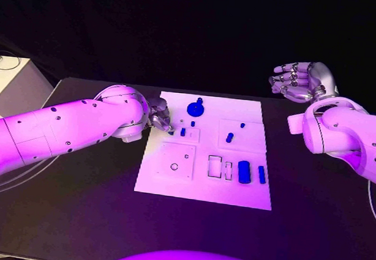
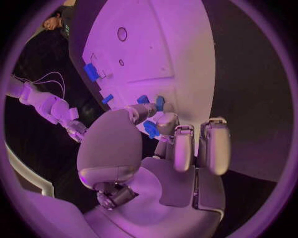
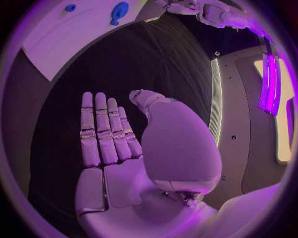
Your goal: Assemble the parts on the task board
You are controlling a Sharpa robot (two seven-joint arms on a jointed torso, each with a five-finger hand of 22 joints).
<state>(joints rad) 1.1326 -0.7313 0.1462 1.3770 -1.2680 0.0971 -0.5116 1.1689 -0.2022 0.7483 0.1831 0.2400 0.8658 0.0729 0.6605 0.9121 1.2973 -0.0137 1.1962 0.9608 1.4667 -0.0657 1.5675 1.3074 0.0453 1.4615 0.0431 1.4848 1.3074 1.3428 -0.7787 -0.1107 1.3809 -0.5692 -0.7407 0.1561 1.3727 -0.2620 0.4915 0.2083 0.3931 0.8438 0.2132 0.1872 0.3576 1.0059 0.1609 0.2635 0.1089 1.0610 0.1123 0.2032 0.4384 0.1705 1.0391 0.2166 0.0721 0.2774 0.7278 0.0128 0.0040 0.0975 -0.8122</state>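
From the head view, your left hand (image 1: 160, 116) is down at the task board (image 1: 202, 186) edge, near its small blue parts (image 1: 230, 137). I count about six. Your right hand (image 1: 300, 80) waits off the board, holding nothing.

In the left wrist view, fingertips (image 2: 163, 123) pinch one blue part (image 2: 151, 129), probably to place it.

In the right wrist view, fingers (image 3: 104, 130) lie straight.
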